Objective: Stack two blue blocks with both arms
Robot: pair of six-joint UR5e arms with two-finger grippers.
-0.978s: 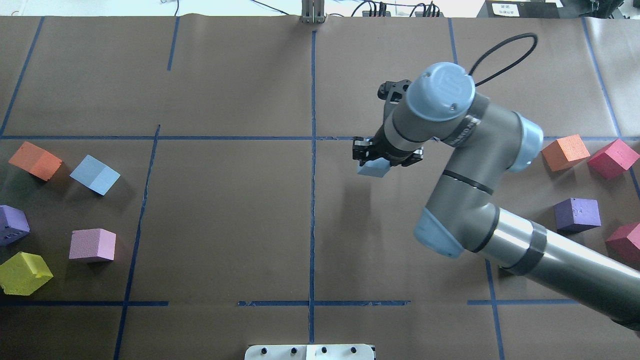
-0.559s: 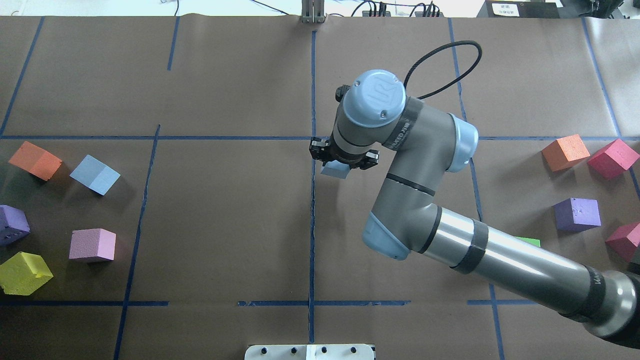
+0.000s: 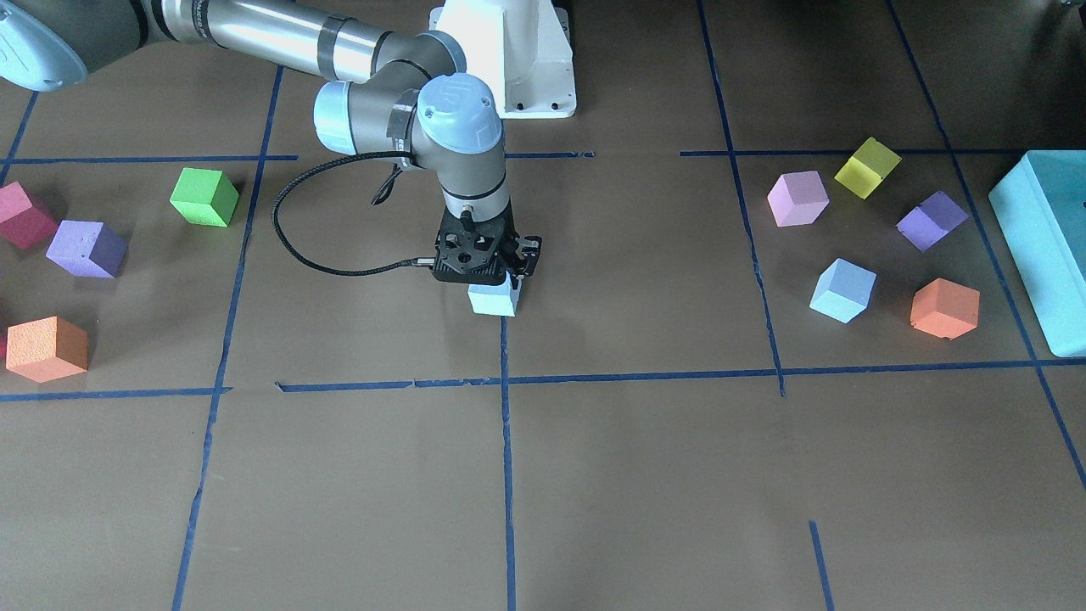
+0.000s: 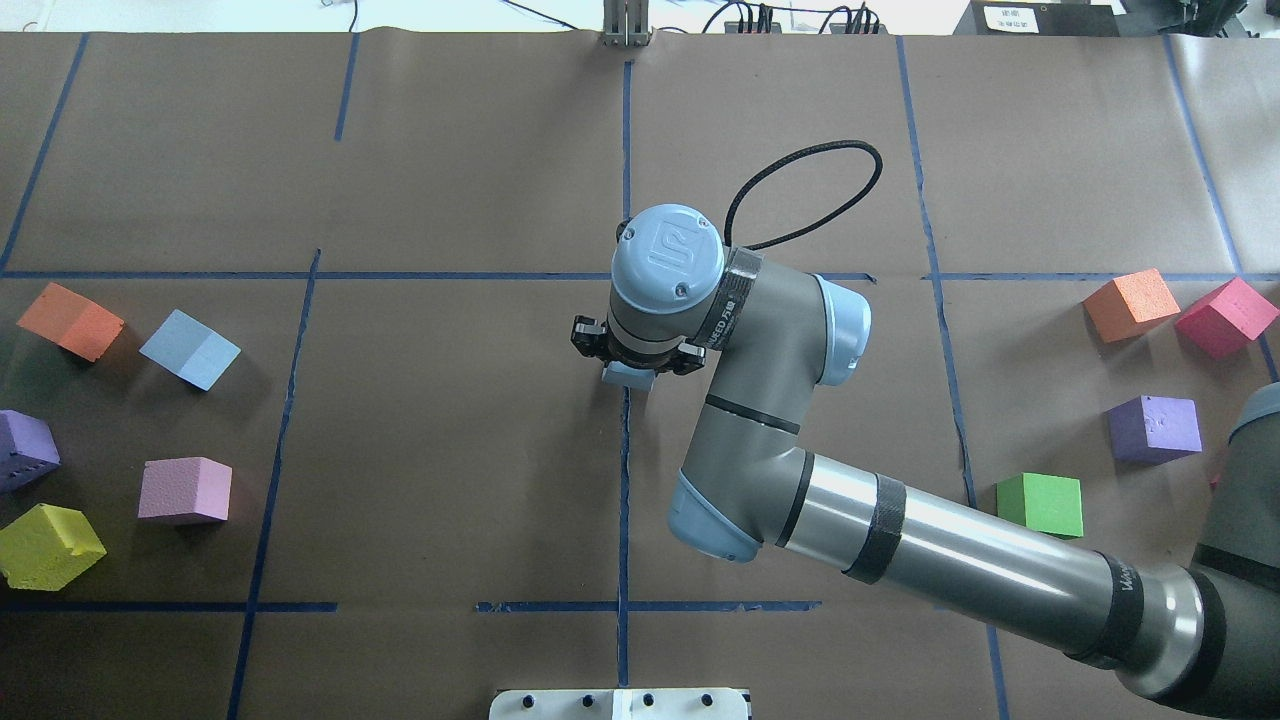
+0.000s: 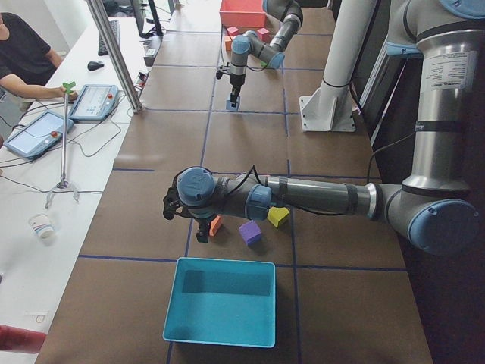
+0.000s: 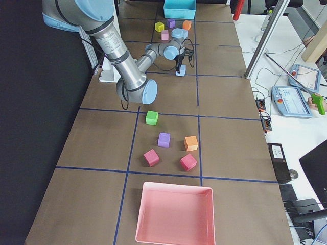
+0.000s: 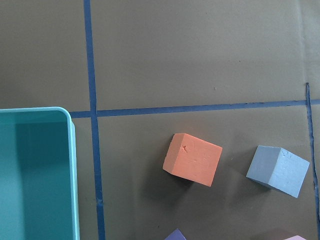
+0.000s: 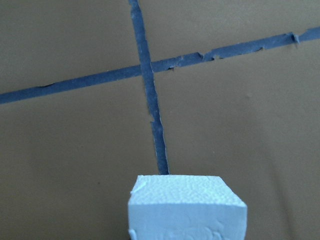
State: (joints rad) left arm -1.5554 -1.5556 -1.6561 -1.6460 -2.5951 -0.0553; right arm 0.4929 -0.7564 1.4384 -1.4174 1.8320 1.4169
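Note:
My right gripper is shut on one pale blue block and holds it low over the table's centre line; it also shows in the front view and fills the bottom of the right wrist view. The second blue block lies on the table at the left, also in the front view and the left wrist view. My left gripper shows only in the exterior left view, above the orange cube beside that block; I cannot tell if it is open or shut.
An orange cube, purple, pink and yellow cubes surround the second blue block. A teal box stands at the left end. Orange, red, purple and green cubes lie at the right.
My right arm has swung left with the blue block, from the right half to the centre line. The green cube has come into view behind it.

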